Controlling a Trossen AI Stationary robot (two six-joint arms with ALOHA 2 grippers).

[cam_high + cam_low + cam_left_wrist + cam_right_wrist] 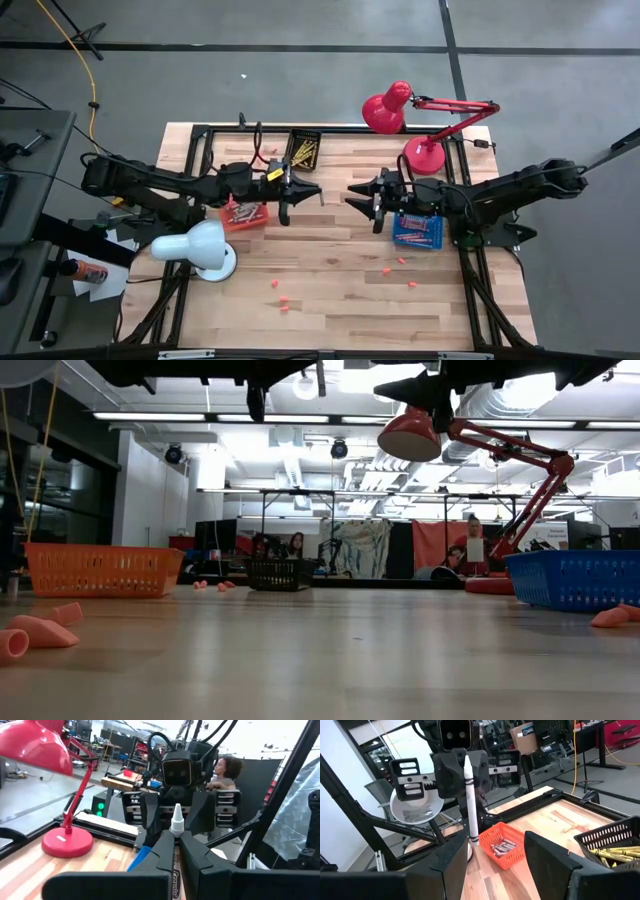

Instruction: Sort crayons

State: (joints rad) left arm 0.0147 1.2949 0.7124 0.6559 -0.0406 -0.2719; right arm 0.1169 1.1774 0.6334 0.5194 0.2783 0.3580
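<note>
1. The left gripper (318, 193) hangs above the middle of the table (330, 310), its fingers (165, 852) shut tight on a white crayon (175, 827) whose tip sticks out past them.
2. The right gripper (352, 194) faces it from just beside, tip to tip over the table's middle; its jaws stand wide apart with nothing between them, and in its wrist view the white crayon (470, 802) stands upright in the gap, held by the other arm.
3. The orange basket (244, 213) sits on the table just under the left arm, on the left of the table's middle; it holds a heap of pale grey-mauve crayons (501, 845).
4. The blue basket (418, 229) sits under the right arm, on the right of the middle, with crayons in it too small to tell apart.
5. The black basket (303, 149) stands at the table's far edge, behind the left gripper, full of yellow crayons (615, 853).
6. A red desk lamp (420, 155) stands at the far right of the table, its shade (386, 108) reaching beyond the far edge.
7. A white lamp (198, 248) sits on the near left part of the table, beside the orange basket.
8. Small pink bits (283, 298) lie scattered on the near half of the table, well apart from both grippers.
9. People (296, 546) sit in the room beyond the table.
</note>
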